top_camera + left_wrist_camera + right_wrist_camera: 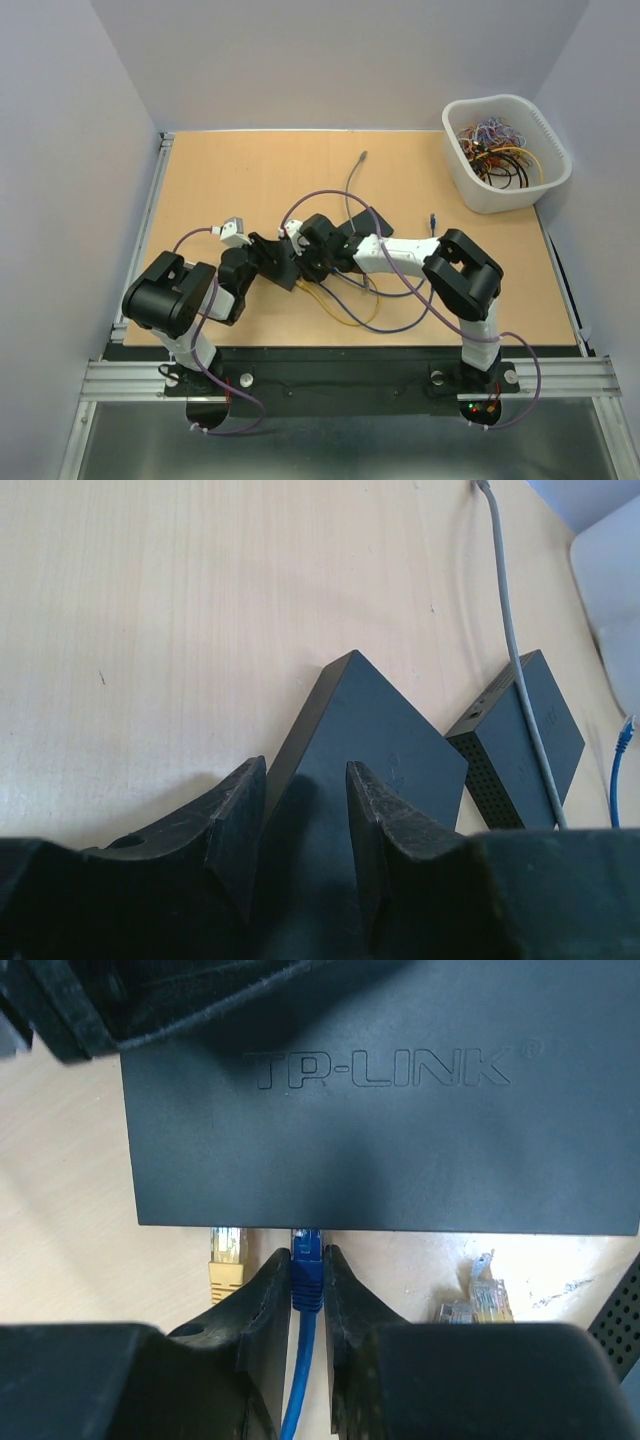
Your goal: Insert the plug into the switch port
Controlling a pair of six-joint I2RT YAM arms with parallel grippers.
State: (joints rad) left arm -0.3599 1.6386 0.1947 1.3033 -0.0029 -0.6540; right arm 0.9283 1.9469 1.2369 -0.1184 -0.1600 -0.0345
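The black TP-LINK switch [380, 1140] lies on the wooden table, and it also shows in the left wrist view [385, 730]. My left gripper [305, 780] is part open around the switch, with one finger on each side of its body. My right gripper [306, 1253] is shut on the blue plug [306, 1282]. The plug's tip sits at the switch's front edge, at a port mouth. I cannot tell how deep it sits. In the top view both grippers [270, 258] [305, 250] meet at mid-table.
A yellow plug [226, 1260] sits at the switch's edge just left of the blue one. Loose clear plugs [478, 1302] lie to the right. A second black box [520, 740] has a grey cable [505, 610] across it. A white bin [505, 150] of cables stands back right.
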